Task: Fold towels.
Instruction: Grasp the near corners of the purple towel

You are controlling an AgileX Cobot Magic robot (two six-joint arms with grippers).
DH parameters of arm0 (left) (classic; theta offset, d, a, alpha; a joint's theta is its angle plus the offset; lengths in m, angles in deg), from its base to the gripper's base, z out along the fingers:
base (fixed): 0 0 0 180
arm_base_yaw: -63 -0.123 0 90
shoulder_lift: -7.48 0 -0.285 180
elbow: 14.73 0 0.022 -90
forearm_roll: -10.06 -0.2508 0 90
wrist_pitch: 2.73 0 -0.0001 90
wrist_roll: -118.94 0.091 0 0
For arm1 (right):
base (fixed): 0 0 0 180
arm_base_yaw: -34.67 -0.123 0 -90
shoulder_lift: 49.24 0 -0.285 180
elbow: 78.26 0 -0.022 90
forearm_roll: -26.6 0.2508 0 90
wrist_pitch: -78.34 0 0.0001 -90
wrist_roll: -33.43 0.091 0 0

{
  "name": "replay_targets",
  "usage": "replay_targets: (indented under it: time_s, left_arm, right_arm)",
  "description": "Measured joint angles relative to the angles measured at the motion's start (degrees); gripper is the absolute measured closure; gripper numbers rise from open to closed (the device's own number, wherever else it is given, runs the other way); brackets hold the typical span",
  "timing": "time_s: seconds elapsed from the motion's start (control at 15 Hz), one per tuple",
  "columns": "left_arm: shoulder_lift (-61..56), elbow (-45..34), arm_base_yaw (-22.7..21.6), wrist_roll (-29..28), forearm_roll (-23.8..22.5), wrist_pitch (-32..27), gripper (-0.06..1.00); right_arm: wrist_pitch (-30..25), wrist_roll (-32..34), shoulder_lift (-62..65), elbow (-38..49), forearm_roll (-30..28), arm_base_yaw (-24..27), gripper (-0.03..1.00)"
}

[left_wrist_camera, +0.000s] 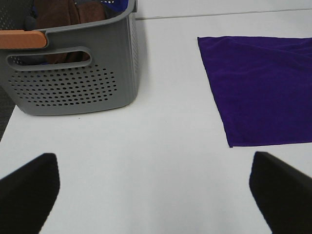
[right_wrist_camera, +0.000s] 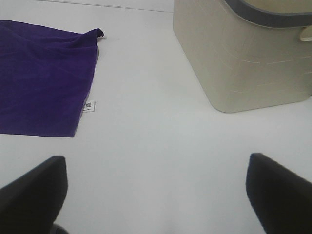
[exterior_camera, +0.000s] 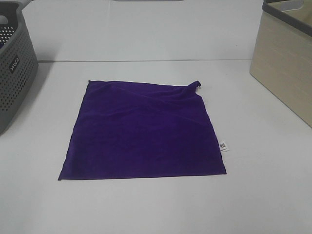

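The white desk (exterior_camera: 146, 209) carries everything. On my right side stands a beige basket (exterior_camera: 287, 68) with a dark rim, and on my left a grey basket (exterior_camera: 14, 68) with perforated walls. The two are well apart.

Between them the deep purple towel (exterior_camera: 144, 131) lies spread flat on the desk, unfolded, touching neither basket. A few shallow creases run across it, and its far right corner is bunched up into a small peak.

My left tool (left_wrist_camera: 155, 195) is spread wide over bare desk between the grey basket and the towel's near left corner. Its dark fingers (left_wrist_camera: 29, 195) hold nothing and are clear of the cloth. My right tool (right_wrist_camera: 156, 195) is just as wide, empty, above bare desk between the towel's right edge and the beige basket.

A small white tag (exterior_camera: 223, 146) sticks out from the towel's right edge, near the front corner.
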Motion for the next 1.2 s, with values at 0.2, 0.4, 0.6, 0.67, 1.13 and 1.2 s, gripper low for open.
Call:
replay_targets:
  time_s: [0.2, 0.4, 0.6, 0.67, 1.13, 1.2]
  left_arm:
    - [0.0, 0.0, 0.0, 0.0, 0.0, 0.0, -0.04]
    - [0.0, 0.0, 0.0, 0.0, 0.0, 0.0, -0.04]
    - [0.0, 0.0, 0.0, 0.0, 0.0, 0.0, -0.04]
    - [0.0, 0.0, 0.0, 0.0, 0.1, 0.0, -0.04]
    - [0.0, 0.0, 0.0, 0.0, 0.3, 0.0, -0.04]
    - [0.0, 0.0, 0.0, 0.0, 0.3, 0.0, -0.04]
  right_arm:
    - [0.0, 0.0, 0.0, 0.0, 0.0, 0.0, 0.00]
    - [0.0, 0.0, 0.0, 0.0, 0.0, 0.0, 0.00]
    - [0.0, 0.0, 0.0, 0.0, 0.0, 0.0, 0.00]
    - [0.0, 0.0, 0.0, 0.0, 0.0, 0.0, 0.00]
    - [0.0, 0.0, 0.0, 0.0, 0.1, 0.0, 0.00]
    - [0.0, 0.0, 0.0, 0.0, 0.1, 0.0, 0.00]
